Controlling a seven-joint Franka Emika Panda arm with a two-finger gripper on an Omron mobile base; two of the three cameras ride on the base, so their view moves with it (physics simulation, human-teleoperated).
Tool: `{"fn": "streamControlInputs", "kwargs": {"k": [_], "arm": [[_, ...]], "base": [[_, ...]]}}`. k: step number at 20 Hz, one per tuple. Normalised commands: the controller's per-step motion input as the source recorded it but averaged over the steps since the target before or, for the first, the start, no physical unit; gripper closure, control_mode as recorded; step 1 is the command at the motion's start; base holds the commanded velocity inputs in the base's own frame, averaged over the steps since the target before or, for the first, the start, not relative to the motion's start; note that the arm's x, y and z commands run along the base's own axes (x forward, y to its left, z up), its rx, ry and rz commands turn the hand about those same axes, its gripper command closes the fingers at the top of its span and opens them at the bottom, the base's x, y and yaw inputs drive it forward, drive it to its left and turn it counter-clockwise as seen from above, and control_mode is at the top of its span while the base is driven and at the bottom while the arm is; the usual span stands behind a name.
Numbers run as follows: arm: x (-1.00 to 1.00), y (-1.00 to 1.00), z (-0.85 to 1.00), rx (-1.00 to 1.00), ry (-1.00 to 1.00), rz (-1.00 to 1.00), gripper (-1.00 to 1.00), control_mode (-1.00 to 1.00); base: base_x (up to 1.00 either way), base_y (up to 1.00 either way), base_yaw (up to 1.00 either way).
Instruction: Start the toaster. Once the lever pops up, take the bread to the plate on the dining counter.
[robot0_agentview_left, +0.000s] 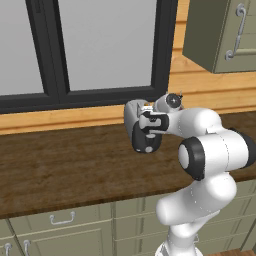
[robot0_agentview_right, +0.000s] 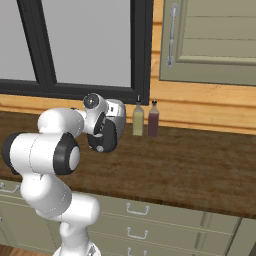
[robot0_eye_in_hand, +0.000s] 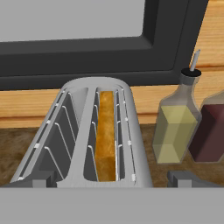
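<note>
Currently, hand view, left to centre: rounded silver-grey toaster (robot0_eye_in_hand: 83, 131) with two slots, left one empty, thin tan bread slice (robot0_eye_in_hand: 106, 135) sitting down in the right one. Right of it stand a yellow oil bottle (robot0_eye_in_hand: 175, 127) and, at the frame's right edge, a dark red bottle (robot0_eye_in_hand: 212, 131), just beside each other on the dark wood countertop (robot0_eye_in_hand: 13, 144). Gripper (robot0_eye_in_hand: 112, 178) is wide, holding nothing; fingertips (robot0_eye_in_hand: 186, 178) sit at bottom left and bottom right, flanking the toaster's near end. Left base view: toaster mid-frame, mostly behind the hand. Right base view: both bottles right of the toaster, under the black window frame (robot0_agentview_right: 142, 50).
</note>
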Motion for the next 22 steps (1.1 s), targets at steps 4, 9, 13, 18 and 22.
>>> {"fn": "streamControlInputs", "kwargs": {"k": [4,9,13,18,22], "arm": [[0.0,0.0,0.0,0.0,0.0,0.0,-1.0,-1.0],[0.0,0.0,0.0,0.0,0.0,0.0,-1.0,-1.0],[0.0,0.0,0.0,0.0,0.0,0.0,-1.0,-1.0],[0.0,0.0,0.0,0.0,0.0,0.0,-1.0,-1.0],[0.0,0.0,0.0,0.0,0.0,0.0,-1.0,-1.0]], "base": [[0.0,0.0,0.0],[0.0,0.0,0.0],[0.0,0.0,0.0],[0.0,0.0,0.0],[0.0,0.0,0.0]]}}
